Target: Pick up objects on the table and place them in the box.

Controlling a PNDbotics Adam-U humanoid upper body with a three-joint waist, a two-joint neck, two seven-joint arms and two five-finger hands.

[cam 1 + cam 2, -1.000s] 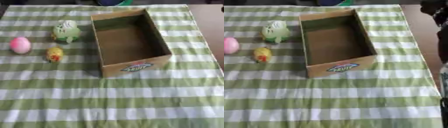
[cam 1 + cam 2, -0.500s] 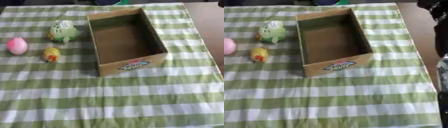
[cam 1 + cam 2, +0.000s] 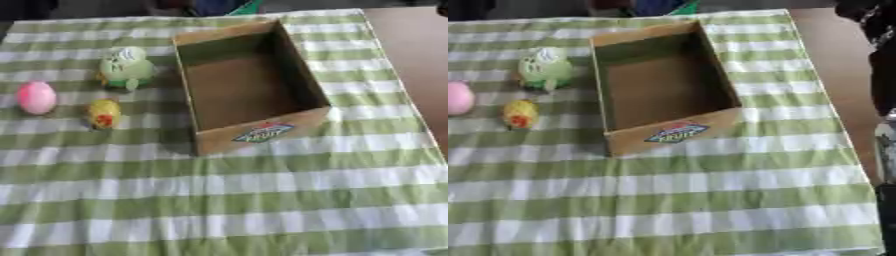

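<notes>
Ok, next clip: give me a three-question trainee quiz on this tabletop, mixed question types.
1. True or false: the cardboard box already holds an object.
2. Multiple choice: which object lies nearest the box? A) pink egg-shaped toy B) green round toy C) small yellow toy
3. Fill in: all three objects sit on the green-and-white striped cloth to the robot's ____ of the box.

Key: 1. False, it looks empty. 2. B. 3. left.
</notes>
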